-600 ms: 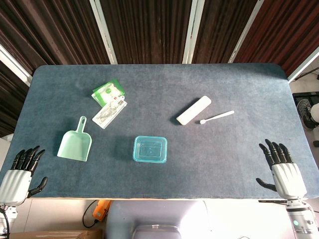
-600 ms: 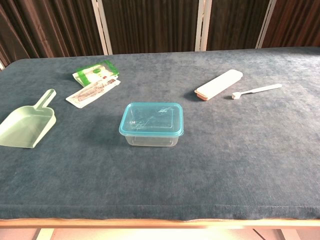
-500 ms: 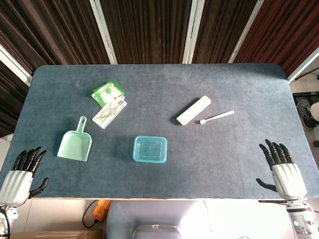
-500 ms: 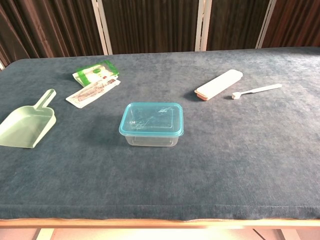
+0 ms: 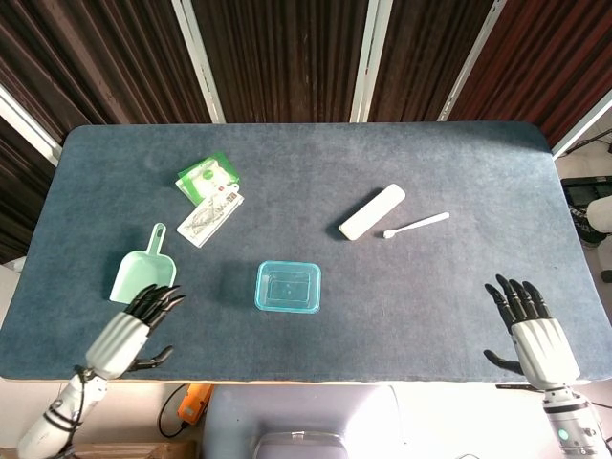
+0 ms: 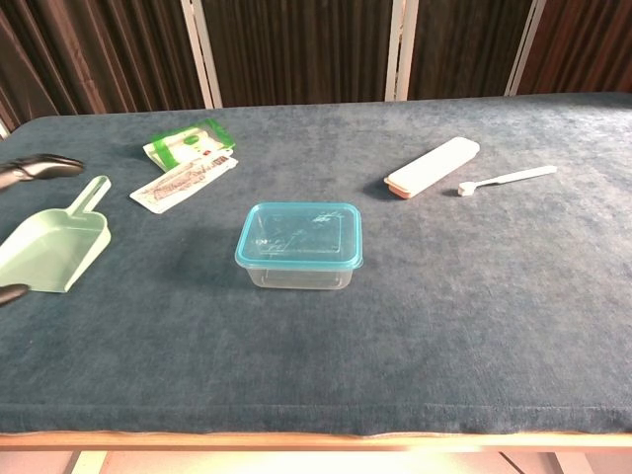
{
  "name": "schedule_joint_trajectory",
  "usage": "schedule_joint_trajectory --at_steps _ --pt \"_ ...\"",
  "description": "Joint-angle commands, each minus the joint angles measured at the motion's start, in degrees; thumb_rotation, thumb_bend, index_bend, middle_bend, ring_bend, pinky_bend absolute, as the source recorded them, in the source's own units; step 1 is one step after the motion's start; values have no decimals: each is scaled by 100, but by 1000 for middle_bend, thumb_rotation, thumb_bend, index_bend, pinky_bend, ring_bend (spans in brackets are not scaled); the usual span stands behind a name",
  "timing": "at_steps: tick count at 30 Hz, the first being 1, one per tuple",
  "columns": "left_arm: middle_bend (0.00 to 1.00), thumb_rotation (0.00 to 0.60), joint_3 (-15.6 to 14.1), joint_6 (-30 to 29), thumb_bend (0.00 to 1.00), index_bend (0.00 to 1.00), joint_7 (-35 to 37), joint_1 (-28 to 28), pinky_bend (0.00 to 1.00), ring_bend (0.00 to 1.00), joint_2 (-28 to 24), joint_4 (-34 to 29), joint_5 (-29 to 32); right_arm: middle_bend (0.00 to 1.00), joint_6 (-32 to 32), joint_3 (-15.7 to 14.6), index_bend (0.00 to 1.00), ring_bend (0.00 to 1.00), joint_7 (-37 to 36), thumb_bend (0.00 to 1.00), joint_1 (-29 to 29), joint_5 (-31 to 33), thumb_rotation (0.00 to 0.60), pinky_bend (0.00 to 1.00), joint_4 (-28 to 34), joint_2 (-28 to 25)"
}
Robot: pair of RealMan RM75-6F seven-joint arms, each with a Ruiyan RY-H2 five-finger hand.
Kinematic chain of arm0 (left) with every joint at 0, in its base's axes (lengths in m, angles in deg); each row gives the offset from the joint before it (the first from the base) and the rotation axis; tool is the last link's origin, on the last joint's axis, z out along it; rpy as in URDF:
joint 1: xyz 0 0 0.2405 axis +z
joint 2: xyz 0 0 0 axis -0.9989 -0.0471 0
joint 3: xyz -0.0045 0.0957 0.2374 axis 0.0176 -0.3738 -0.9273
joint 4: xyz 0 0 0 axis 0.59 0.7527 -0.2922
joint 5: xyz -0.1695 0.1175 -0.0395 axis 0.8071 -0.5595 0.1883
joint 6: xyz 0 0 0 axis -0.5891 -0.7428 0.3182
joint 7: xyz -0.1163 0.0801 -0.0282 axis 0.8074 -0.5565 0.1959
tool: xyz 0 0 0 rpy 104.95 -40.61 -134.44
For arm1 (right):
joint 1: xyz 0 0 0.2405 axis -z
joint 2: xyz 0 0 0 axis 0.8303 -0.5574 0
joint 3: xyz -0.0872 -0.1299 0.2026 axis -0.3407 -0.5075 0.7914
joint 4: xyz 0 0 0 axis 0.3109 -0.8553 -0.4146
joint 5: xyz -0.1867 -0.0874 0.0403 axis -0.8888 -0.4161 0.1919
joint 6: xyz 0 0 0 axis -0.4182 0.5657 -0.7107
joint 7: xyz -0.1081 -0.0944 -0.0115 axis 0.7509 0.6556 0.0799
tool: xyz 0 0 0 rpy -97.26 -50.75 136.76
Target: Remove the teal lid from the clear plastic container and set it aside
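Note:
The clear plastic container (image 5: 288,288) stands near the table's front middle with its teal lid (image 6: 299,235) seated on top. My left hand (image 5: 131,328) hovers open over the front left of the table, well left of the container, fingers spread; in the chest view only its dark fingertips (image 6: 39,168) show at the left edge. My right hand (image 5: 531,328) is open at the front right corner, far from the container, and does not show in the chest view.
A pale green scoop (image 5: 144,275) lies just beyond my left hand. Green and white packets (image 5: 208,196) sit at the back left. A white case (image 5: 372,211) and a small white spoon (image 5: 417,225) lie right of centre. The blue cloth table (image 5: 430,287) ends at its front edge.
My left hand has swung in from the front left corner to a spot over the table near the scoop. My right hand has shifted slightly inward. The container has not moved.

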Motion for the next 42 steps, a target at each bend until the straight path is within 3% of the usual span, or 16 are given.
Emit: schedule_joint_trajectory --at_steps 1,10,17,28,34,42 --pt "0 600 220 521 298 0 214 -542 0 0 633 280 32 0 -43 -36 0 0 -64 86 -18 -43 600 0 26 -31" --pt "0 600 551 1042 296 0 322 -1138 0 0 1528 834 516 0 -131 -98 0 0 -298 85 -56 -101 600 0 37 -157" --pt "0 600 604 1501 295 0 312 -1486 0 0 1933 1061 847 0 -182 -107 0 0 -347 85 -76 -90 600 0 48 -186" --pt "0 600 903 2011 296 0 -381 -1987 0 0 2389 1170 1374 0 -218 -115 0 0 -468 85 -82 -50 600 0 58 -267" --pt "0 600 1038 2357 295 0 -415 -2245 0 0 2599 1300 1722 0 -188 -95 0 0 -555 85 -64 -6 600 0 45 -308" --pt "0 600 1133 2392 295 0 -488 -2440 0 0 2785 1648 1908 0 -202 -83 0 0 -574 86 -59 42 600 0 52 -342"
